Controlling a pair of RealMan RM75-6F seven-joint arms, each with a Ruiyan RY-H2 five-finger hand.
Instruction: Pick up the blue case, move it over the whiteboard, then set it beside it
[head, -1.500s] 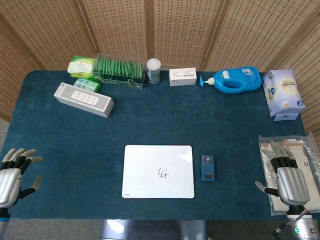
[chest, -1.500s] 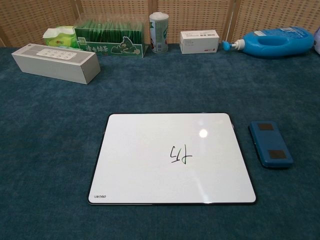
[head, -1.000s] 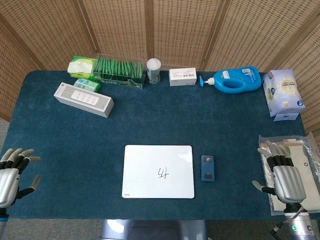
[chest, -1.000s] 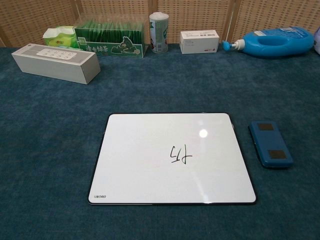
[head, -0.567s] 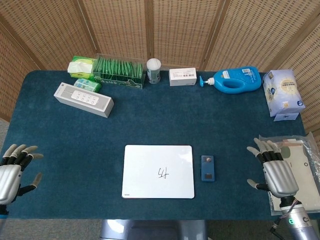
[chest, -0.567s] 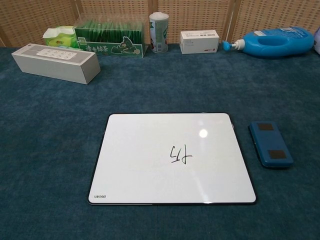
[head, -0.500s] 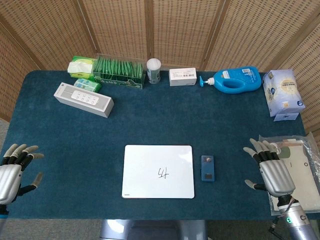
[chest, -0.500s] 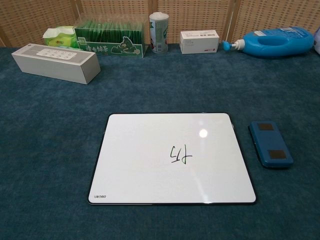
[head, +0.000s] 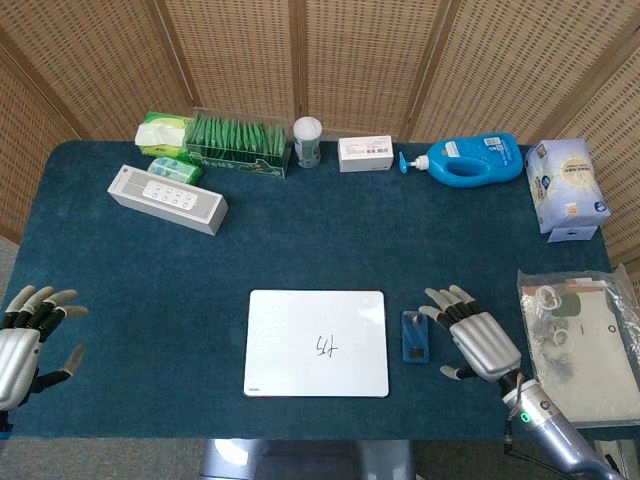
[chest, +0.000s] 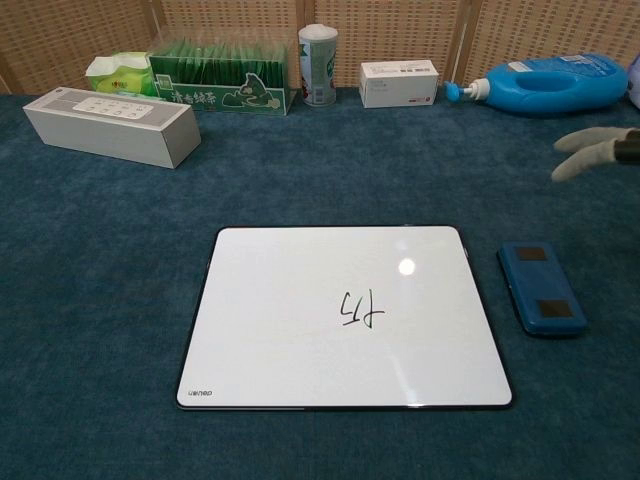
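Small blue case (head: 415, 336) flat on the cloth, just right of the white whiteboard (head: 317, 343), apart.

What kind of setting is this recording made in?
Probably a staged indoor test table, not a working room: a blue cloth-covered table, woven folding screens closing off the back, and unrelated household goods lined up, such as a detergent bottle and tissue pack.

Along back edge — white power strip box, tea box (head: 240, 143), blue detergent btl (head: 470, 160), tissue pk (head: 566, 187).
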